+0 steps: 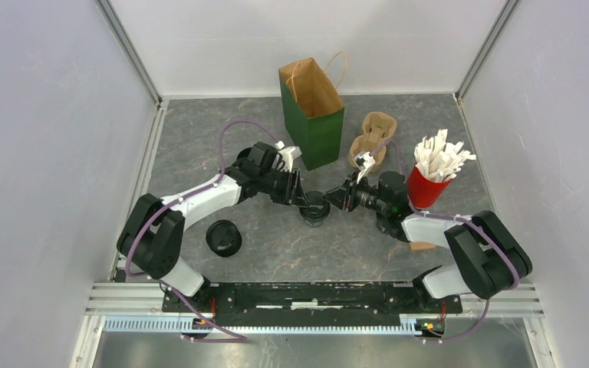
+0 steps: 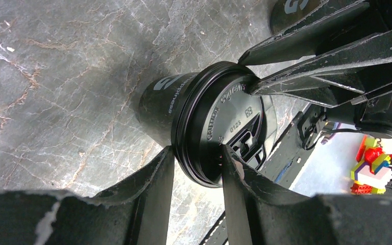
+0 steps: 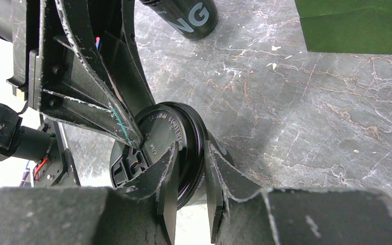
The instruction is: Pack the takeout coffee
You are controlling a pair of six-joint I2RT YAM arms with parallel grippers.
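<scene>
**Two grippers on one lid rim**

The left gripper (image 2: 196, 153) is about half open and pinches the rim of the lid (image 2: 219, 117). One finger lies on the lid's top face and the other tucks under the rim against the wall of the cup (image 2: 158, 102). The right gripper (image 3: 191, 149) comes in from the opposite side with a narrower gap and straddles the same rim. Its fingers look to be in contact, so both appear to hold the cup by its lid edge. The cup stands on the table (image 2: 56, 76) between the two arms, in front of the bag (image 1: 312, 126).

The cup is probably light, with a thin glossy black wall that would dent under a hard squeeze. Whether it is filled cannot be told. The lid is thin moulded plastic: stiff at the rolled rim, springier across the top, with raised lettering and a sip flap. Lifted by the rim alone, it may pop off. A surer hold is across the body just under the rim, where the lid braces the wall.

Further out, a second cup (image 1: 223, 238) sits by the left arm. The bag is green paper, brown inside, upright and open-mouthed, with twisted handles. Beside it lies a rough tan pulp carrier (image 1: 370, 138), then a red cup (image 1: 423, 190) of white packets. The table is matte grey with marble veining.
</scene>
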